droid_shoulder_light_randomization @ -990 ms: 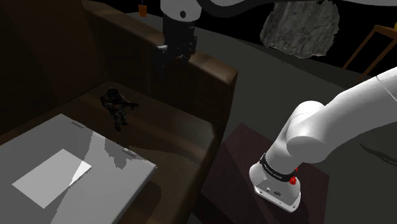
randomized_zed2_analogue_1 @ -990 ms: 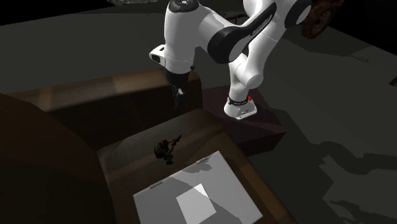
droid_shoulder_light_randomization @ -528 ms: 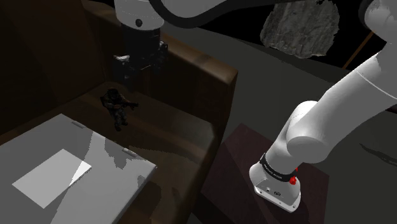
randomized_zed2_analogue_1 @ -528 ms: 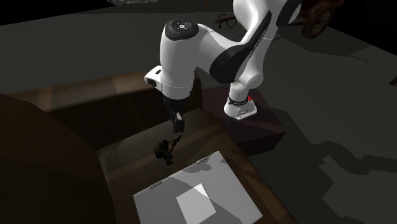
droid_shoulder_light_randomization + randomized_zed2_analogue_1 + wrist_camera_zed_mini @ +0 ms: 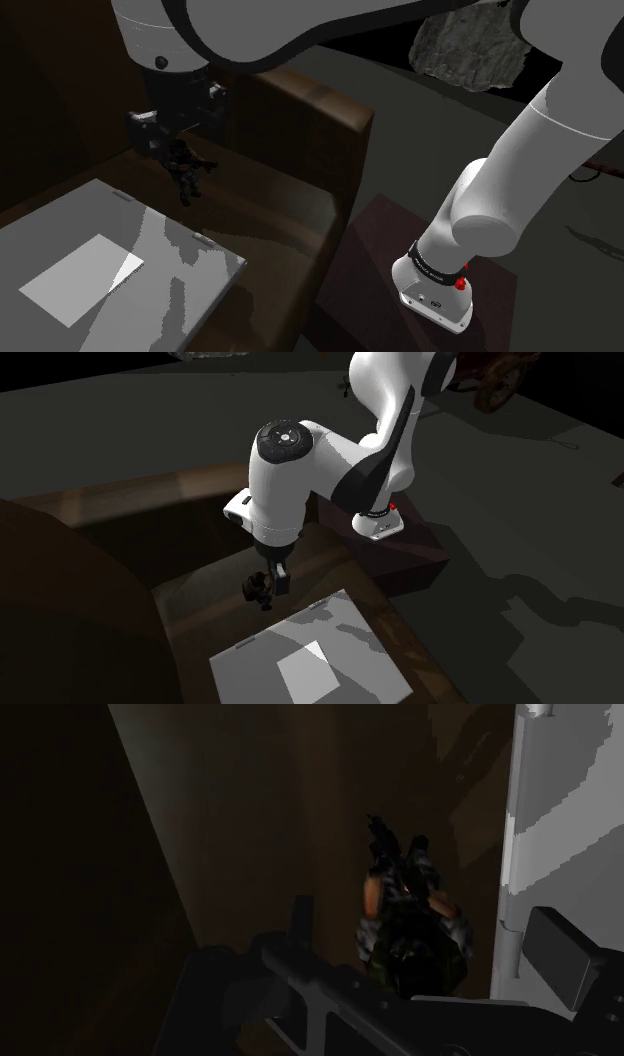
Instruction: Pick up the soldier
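Note:
The soldier (image 5: 186,172) is a small dark camouflaged figure with a gun, standing on the brown sofa seat (image 5: 255,185). My black gripper (image 5: 172,138) hangs just above it, open, a finger on either side. In the second exterior view the gripper (image 5: 275,574) sits right over the soldier (image 5: 257,590). Through the wrist view the soldier (image 5: 405,919) stands between the spread fingers of the gripper (image 5: 430,942), nearer the right finger (image 5: 562,954); neither finger touches it.
A flat grey slab (image 5: 110,265) with a white rectangle on top lies on the seat close beside the soldier, its edge (image 5: 570,804) next to the right finger. The sofa's back (image 5: 60,80) and armrest (image 5: 335,115) wall in the seat. My stand (image 5: 385,245) is beyond the armrest.
The arm has swung from over the armrest toward the shoulder view's left and come down, bringing the open gripper over the soldier. The soldier has not moved.

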Controlling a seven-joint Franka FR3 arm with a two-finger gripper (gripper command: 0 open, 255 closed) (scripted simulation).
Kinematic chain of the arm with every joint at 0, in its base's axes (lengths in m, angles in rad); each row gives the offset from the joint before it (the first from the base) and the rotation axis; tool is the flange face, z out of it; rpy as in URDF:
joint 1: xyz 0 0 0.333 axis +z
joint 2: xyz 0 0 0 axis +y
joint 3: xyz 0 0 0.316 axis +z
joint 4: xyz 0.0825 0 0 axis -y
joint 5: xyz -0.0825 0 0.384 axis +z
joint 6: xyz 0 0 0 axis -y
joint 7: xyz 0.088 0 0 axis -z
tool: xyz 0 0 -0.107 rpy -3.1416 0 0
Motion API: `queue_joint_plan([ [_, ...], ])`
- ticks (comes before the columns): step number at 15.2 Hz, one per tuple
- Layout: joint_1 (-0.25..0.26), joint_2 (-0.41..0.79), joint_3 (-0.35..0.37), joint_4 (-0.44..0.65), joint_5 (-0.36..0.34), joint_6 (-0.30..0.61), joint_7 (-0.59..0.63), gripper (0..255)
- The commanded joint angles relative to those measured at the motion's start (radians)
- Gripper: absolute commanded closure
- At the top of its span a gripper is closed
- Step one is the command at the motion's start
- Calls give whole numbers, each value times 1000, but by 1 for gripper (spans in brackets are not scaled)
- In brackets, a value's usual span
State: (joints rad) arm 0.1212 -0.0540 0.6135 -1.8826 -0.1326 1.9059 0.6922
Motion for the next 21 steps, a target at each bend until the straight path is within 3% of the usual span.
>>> queue_joint_plan([
  [1,1,7,2,-23,-6,29,9,0],
  [5,1,13,3,-53,-11,62,16,0],
  [6,2,12,3,-55,-11,63,17,255],
  [15,1,13,3,-53,-11,62,16,255],
  [21,1,3,1,18,-1,-15,0,255],
])
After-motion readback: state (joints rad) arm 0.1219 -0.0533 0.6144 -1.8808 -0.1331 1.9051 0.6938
